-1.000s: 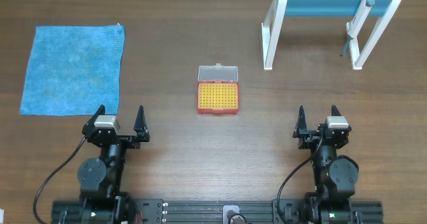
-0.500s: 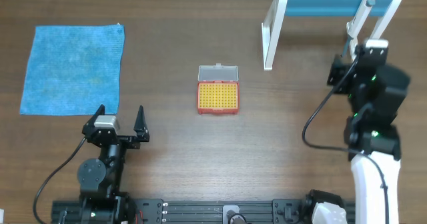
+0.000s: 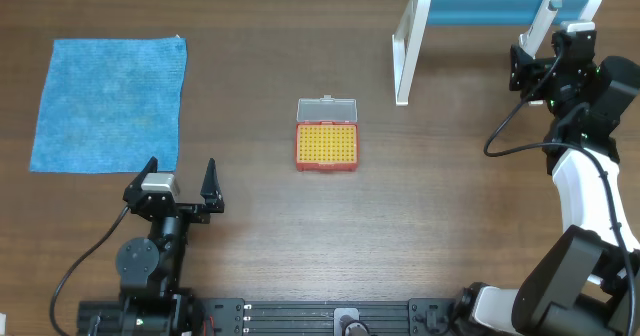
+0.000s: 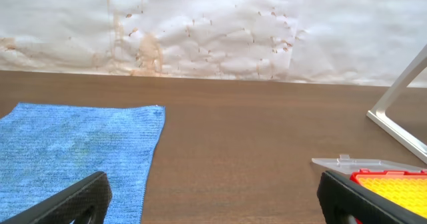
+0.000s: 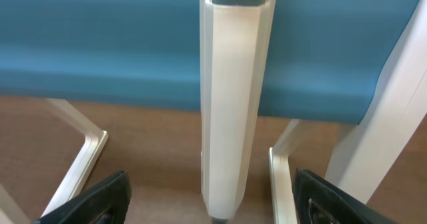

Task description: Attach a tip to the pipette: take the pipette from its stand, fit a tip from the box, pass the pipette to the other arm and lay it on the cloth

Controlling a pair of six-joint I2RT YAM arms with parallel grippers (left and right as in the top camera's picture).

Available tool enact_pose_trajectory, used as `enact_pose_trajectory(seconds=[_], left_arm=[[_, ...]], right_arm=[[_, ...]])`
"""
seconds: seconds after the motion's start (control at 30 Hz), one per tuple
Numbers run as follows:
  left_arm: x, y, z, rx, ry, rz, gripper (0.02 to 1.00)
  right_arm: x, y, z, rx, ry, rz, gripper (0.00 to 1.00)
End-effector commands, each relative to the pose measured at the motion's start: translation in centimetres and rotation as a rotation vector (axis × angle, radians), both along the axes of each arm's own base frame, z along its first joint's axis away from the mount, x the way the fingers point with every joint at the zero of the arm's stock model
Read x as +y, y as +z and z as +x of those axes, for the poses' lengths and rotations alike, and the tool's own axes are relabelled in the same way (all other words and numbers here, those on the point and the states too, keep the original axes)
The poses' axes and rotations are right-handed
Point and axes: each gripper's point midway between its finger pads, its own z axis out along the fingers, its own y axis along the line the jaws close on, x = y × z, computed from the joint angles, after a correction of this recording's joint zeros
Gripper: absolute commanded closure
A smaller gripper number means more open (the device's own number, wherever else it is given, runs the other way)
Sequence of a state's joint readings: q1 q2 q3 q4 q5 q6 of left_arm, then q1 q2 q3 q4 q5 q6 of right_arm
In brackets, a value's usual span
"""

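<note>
The right gripper (image 5: 212,197) has swung up from its resting spot by the base in the last second. Its jaws are now spread wide either side of the white pipette (image 5: 233,104) without touching it. The pipette hangs upright on the blue stand (image 3: 480,6), so I'd say the grab comes next. The left gripper (image 3: 180,181) waits open near the cloth (image 3: 108,104), the tip box (image 3: 326,144) untouched.

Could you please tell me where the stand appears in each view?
Top view: stand at the upper right corner.
Left wrist view: one white leg beyond the tip box.
Right wrist view: blue bar behind the pipette.
Shared landmark: the brown table.
</note>
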State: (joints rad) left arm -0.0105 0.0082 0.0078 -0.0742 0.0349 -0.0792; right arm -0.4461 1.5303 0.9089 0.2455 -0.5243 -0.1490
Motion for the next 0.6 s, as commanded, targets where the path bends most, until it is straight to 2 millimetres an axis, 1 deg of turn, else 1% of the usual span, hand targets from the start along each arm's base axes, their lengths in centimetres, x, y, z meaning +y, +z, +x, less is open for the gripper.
enact_pose_trajectory(seconds=[0.03, 0.1, 0.17, 0.23, 0.3, 0.43, 0.53, 0.6], left_arm=[[-0.4, -0.1, 0.0, 0.001, -0.022, 0.008, 0.023], [-0.4, -0.1, 0.0, 0.001, -0.022, 0.008, 0.020], [-0.4, -0.1, 0.0, 0.001, -0.022, 0.008, 0.020], [-0.4, -0.1, 0.0, 0.001, -0.022, 0.008, 0.020], [-0.4, -0.1, 0.0, 0.001, -0.022, 0.008, 0.020], [-0.4, -0.1, 0.0, 0.001, -0.022, 0.008, 0.020], [-0.4, -0.1, 0.0, 0.001, -0.022, 0.008, 0.020], [-0.4, -0.1, 0.0, 0.001, -0.022, 0.008, 0.020]], right_arm=[[-0.5, 0.2, 0.9, -0.031, -0.004, 0.007, 0.198], [-0.8, 0.0, 1.5, -0.052, -0.005, 0.001, 0.198], [-1.5, -0.1, 2.0, -0.066, -0.048, 0.045, 0.198], [-1.7, -0.3, 2.4, -0.079, -0.058, 0.073, 0.198], [-1.8, -0.7, 2.6, -0.076, -0.059, 0.077, 0.198], [-1.8, -0.7, 2.6, -0.074, -0.065, 0.098, 0.200], [-1.7, -0.7, 2.6, -0.073, -0.064, 0.102, 0.253], [-1.5, -0.7, 2.6, -0.073, -0.061, 0.107, 0.338]])
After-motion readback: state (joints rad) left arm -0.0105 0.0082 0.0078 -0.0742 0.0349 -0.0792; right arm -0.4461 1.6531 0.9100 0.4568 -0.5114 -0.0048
